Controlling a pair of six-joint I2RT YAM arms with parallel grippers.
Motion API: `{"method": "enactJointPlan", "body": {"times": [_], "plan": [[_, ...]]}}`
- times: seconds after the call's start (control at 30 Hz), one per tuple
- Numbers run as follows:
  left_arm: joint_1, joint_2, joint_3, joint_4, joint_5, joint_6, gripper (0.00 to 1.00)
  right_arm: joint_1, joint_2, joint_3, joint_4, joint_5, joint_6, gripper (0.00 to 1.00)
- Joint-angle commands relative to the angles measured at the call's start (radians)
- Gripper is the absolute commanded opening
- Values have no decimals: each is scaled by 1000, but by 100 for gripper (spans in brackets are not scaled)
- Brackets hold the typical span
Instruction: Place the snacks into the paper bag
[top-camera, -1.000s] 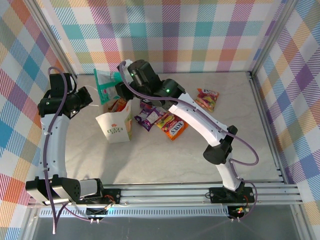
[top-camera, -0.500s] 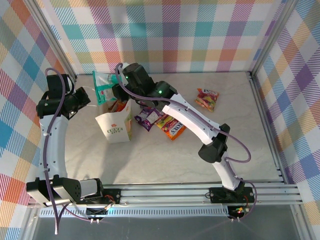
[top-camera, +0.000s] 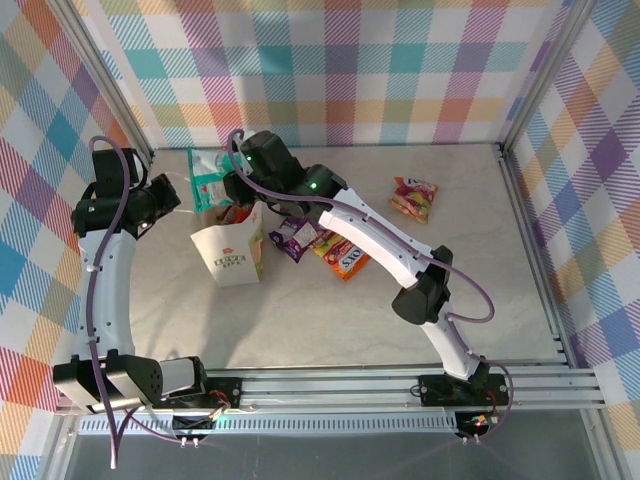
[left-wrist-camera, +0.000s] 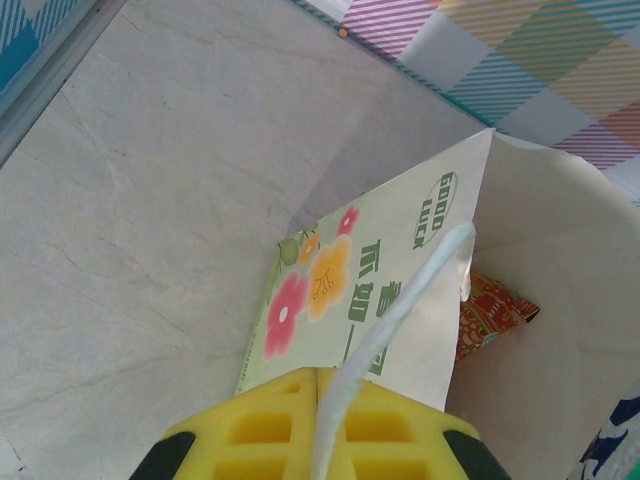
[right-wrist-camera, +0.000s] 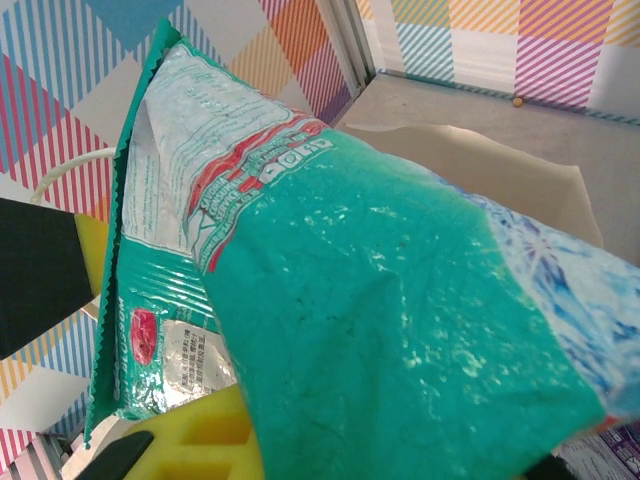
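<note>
Near the tabletop's (top-camera: 400, 300) far-left corner, left claw (left-wrist-camera: 318, 388) pinches the paper bag's (top-camera: 228, 255) cord handle (left-wrist-camera: 405, 295), probably holding its mouth open for the teal-green packet (right-wrist-camera: 380, 330) clamped in right claw (top-camera: 232, 183).

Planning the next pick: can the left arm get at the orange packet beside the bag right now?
Probably not: the left fingers are shut on the cord handle of the paper bag, which stands between them and the orange packet.
</note>
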Motion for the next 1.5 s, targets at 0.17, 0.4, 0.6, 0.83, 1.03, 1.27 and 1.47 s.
{"method": "enactJointPlan", "body": {"times": [0.17,0.4,0.6,0.83,1.03,1.27,1.47], "plan": [[23,-30,-5,2,20,3,2,-6,17,27,18,13,15,22],[24,-29,3,-2,19,3,3,-6,36,25,-8,-17,37,22],[24,-31,1,-5,20,3,3,-5,42,25,-21,-39,46,22],[24,-31,-3,-2,26,5,3,-6,33,25,-54,-59,55,29],[24,-31,-3,-3,26,3,2,-6,15,25,-74,-81,59,45],[24,-31,-4,-6,22,4,2,-2,-40,9,-95,-91,40,47],[24,-31,-5,-8,22,3,3,-2,-129,-62,-87,-86,9,48]]}}
